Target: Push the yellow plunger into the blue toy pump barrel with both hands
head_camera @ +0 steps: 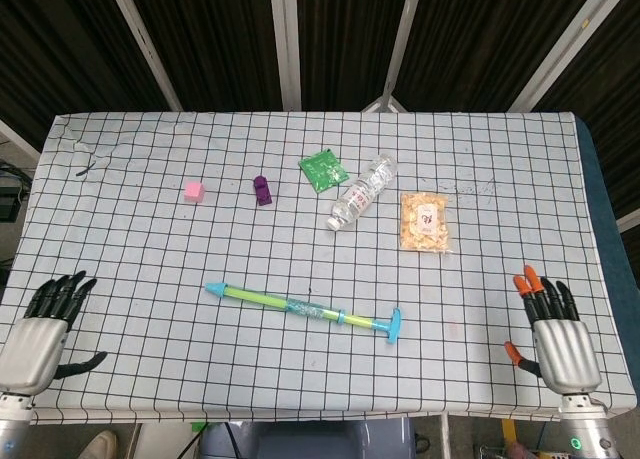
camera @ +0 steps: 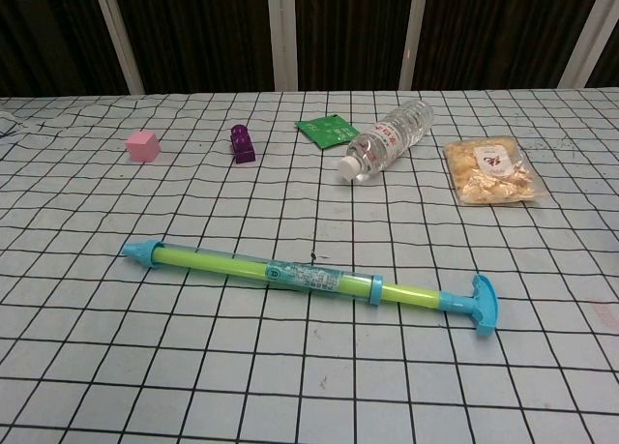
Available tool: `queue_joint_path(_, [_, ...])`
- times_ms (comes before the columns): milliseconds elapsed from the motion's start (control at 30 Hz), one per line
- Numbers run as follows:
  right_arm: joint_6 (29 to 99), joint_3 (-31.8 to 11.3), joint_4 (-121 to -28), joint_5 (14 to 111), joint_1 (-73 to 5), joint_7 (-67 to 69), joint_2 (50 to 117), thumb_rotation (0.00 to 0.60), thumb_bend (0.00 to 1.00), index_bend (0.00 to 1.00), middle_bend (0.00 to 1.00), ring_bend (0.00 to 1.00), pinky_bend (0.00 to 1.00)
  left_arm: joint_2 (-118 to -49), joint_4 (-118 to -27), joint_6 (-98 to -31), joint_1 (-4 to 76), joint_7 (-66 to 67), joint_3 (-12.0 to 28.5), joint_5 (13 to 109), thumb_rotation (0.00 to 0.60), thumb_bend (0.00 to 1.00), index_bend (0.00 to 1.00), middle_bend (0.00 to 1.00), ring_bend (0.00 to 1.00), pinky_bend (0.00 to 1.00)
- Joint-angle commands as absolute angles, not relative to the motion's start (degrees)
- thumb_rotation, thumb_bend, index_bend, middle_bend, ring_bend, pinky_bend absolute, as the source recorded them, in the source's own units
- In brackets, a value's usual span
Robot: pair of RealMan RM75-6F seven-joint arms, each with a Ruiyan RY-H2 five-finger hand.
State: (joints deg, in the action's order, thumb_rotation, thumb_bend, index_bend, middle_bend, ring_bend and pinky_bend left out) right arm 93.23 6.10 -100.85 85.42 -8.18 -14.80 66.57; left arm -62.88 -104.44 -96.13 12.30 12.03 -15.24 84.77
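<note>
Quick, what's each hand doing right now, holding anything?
Left hand: open, holding nothing, at the table's near left corner.
Right hand: open, holding nothing, at the near right corner.

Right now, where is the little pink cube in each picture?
Head view: the pink cube sits in the upper left part of the table, left of the purple block.
Chest view: the pink cube is at far left, again left of the purple block.
Shared landmark: the purple block.
</note>
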Motion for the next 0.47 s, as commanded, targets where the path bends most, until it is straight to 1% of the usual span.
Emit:
queue_joint_path(33, [98.7, 6.0, -96.2, 89.2, -4.8, -11.3, 66.4, 0.600, 0.27, 0.00, 0.00, 0.00, 0.00, -61.7, -102.4, -99.3, 9.7, 9.5, -15.1, 86.8, 0.600, 0.11, 0.00, 0.00, 0.00, 0.00])
queue_joint_path(133, [100.5, 5.9, -94.0, 89.3, -3.0, -9.3, 66.4, 0.600, 0.27, 0.00, 0.00, 0.00, 0.00, -61.3, -99.6, -101.3, 7.7, 8.6, -14.7, 87.4, 0.600, 0.11, 0.00, 0.00, 0.00, 0.00])
queue_joint_path(267, [99.0, 5.0, -94.0, 88.0, -2.8, -7.5, 66.1, 0.600, 0.27, 0.00, 0.00, 0.00, 0.00, -61.4, -95.2, -102.6, 6.1, 7.7, -13.2, 87.5, 0.600, 0.11, 0.00, 0.00, 0.00, 0.00])
queue_joint_path(467, [96.8, 4.5, -94.6, 87.7, -2.8, -9.2, 66.2, 0.600, 0.27, 0.00, 0.00, 0.00, 0.00, -62.0, -94.4, -99.8, 5.6, 5.1, -11.0, 85.4, 0.600, 0.11, 0.00, 0.00, 0.00, 0.00])
